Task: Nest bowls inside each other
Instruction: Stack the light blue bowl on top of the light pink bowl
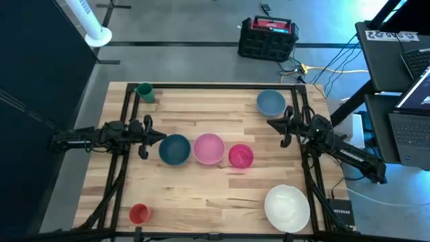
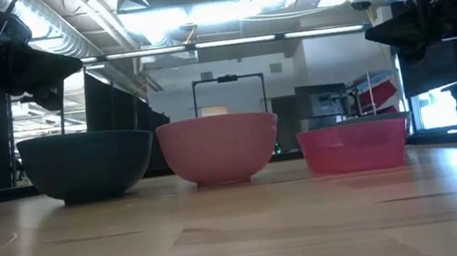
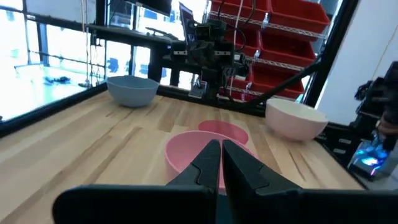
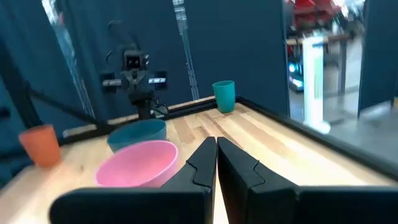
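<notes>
1. The white bowl (image 1: 287,208) sat alone at the near right corner of the table (image 1: 201,202), well apart from every other bowl, on the right arm's side.
2. The dark teal bowl (image 1: 175,149) stood at the left end of a middle row, just beside the tip of the left gripper (image 1: 156,136), whose fingers were pressed together and held nothing.
3. The light blue bowl (image 1: 271,103) lay at the far right, close to the right gripper (image 1: 272,124), which was likewise closed tight and empty.
4. The pale pink bowl (image 1: 208,148) was next in the row, all but touching the teal one.
5. The magenta bowl (image 1: 240,155) ended the row on the right, roughly between the two grippers.
6. A green cup (image 1: 144,92) and a red cup (image 1: 138,214) stood at the left corners, apart from the bowls.
7. All five bowls sat upright and separate, so no nesting looked done. Being round, they offered no preferred grip axis; reach seemed to decide it. The teal bowl lay straight ahead of the left fingers, so that arm looked better placed for it, while the light blue and white bowls fell to the right arm.
</notes>
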You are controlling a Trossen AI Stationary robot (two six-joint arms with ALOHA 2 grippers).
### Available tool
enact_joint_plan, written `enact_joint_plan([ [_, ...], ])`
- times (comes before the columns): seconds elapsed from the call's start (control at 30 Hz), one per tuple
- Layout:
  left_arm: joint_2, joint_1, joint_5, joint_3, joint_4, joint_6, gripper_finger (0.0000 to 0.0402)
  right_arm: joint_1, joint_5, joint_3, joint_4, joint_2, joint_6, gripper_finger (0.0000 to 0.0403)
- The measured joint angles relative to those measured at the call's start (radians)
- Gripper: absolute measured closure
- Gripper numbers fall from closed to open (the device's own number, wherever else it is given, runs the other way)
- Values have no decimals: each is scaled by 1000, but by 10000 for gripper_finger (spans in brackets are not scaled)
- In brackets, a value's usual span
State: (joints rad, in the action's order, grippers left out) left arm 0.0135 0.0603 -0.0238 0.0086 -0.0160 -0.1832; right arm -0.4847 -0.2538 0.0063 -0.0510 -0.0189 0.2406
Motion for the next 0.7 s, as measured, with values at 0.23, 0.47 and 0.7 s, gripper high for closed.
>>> enact_joint_plan([
  [0.23, 0, 0, -33, 2, -41, -69, 402, 0, 42, 3, -11, 0, 216, 402],
  [0.47, 46, 0, -71, 68, -34, -73, 402, 0, 34, 193, 14, -133, 259, 402],
  [0.7, 145, 1, -86, 155, -19, -77, 402, 0, 4, 517, 94, -457, 200, 403],
])
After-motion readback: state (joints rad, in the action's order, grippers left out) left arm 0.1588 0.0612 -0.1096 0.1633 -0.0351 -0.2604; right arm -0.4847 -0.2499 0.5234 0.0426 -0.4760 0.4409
